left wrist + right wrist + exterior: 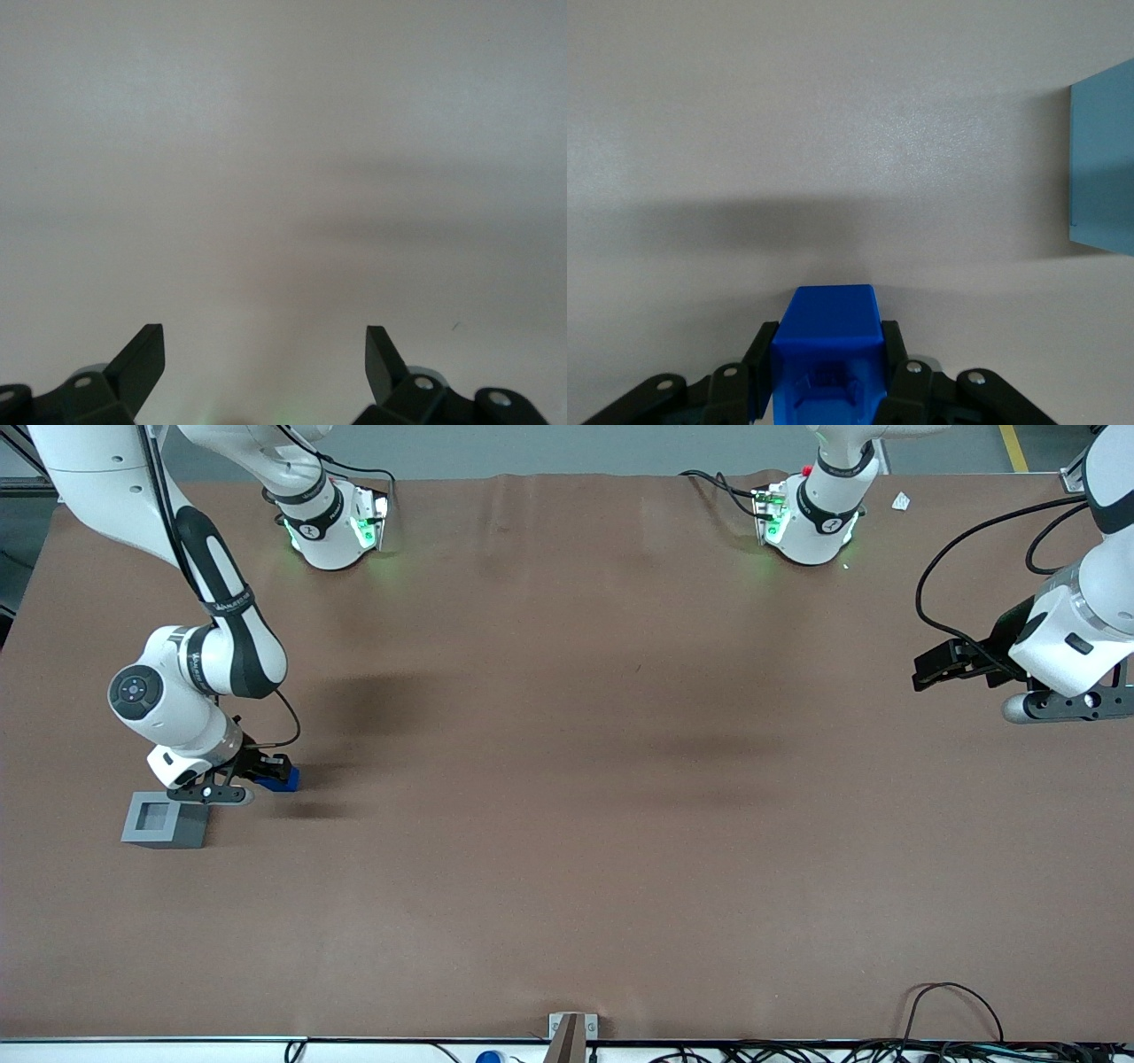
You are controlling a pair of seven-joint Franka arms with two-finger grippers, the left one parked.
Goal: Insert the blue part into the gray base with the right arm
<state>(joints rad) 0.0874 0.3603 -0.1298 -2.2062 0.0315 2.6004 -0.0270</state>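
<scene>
The right arm's black gripper [270, 772] is shut on the blue part [283, 779], holding it just above the brown table at the working arm's end. In the right wrist view the blue part [826, 345] sits between the two black fingers [758, 354], which press on both its sides. The gray base [165, 819], a light-gray cube with a square recess in its top, stands on the table a little nearer the front camera than the gripper and apart from it. One edge of the base shows in the right wrist view [1103, 168].
The brown table mat [567, 824] spreads wide toward the parked arm's end. Two arm bases [332, 527] stand at the table's back edge. Cables [957, 1010] lie along the front edge.
</scene>
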